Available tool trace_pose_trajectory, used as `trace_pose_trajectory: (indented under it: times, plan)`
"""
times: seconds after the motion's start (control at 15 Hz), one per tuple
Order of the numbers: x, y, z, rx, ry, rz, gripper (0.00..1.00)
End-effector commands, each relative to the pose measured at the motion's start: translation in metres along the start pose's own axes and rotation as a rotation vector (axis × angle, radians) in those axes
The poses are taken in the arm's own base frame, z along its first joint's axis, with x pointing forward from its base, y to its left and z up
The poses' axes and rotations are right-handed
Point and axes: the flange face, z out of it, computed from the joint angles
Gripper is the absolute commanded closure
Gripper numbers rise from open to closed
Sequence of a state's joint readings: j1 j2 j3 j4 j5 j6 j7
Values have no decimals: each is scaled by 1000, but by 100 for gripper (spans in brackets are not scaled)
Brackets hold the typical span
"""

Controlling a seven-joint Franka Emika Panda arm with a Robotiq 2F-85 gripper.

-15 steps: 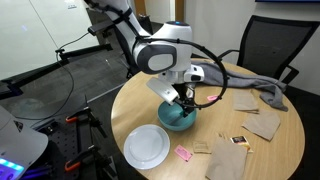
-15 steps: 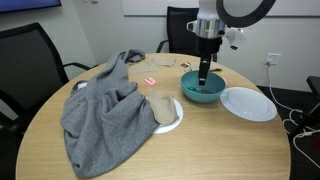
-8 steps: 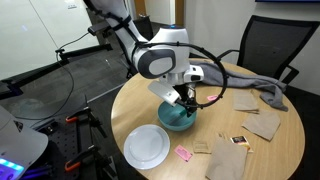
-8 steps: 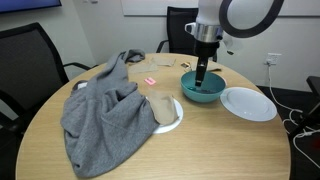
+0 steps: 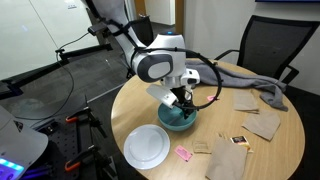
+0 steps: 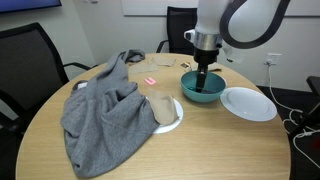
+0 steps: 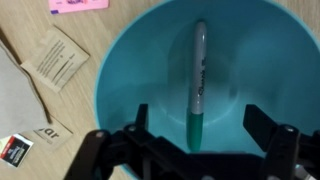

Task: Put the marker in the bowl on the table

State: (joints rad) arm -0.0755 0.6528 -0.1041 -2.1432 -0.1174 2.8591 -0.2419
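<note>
Two exterior views show the hand (image 5: pixel 182 102) low over the bowl (image 5: pixel 177 122) on the table (image 5: pixel 275 152). Wrist view: hand spread wide, empty; marker (image 7: pixel 198 80) lies loose inside the bowl. Judged light, stiff, smooth; for any regrasp, grip across mid-barrel.

A white wall (image 6: pixel 100 22) rises behind the round wood desk (image 6: pixel 40 150). 2 black office chairs (image 6: pixel 25 55) stand just beside the desk, on grey carpet (image 5: pixel 40 85).

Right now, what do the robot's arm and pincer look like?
The arm is white, with fat rounded joints and dark bands between segments. A black cable loops beside its wrist. The pincer is black, with two blocky fingers.
</note>
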Motion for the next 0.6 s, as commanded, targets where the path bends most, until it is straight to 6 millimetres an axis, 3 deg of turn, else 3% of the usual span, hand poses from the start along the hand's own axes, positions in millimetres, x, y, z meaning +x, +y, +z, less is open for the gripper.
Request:
trace_pose_trajectory:
  times: [0.0, 0.13, 0.2, 0.33, 0.4, 0.53]
  plan:
    - [2, -3, 4, -19, 2, 4, 15]
    - [3, -4, 8, -14, -4, 2, 22]
    - [2, -4, 11, -12, -6, 2, 19]
    - [2, -4, 16, -6, -15, 2, 21]
    - [2, -4, 19, -4, -20, 1, 45]
    - [2, -5, 25, 3, -30, -3, 50]
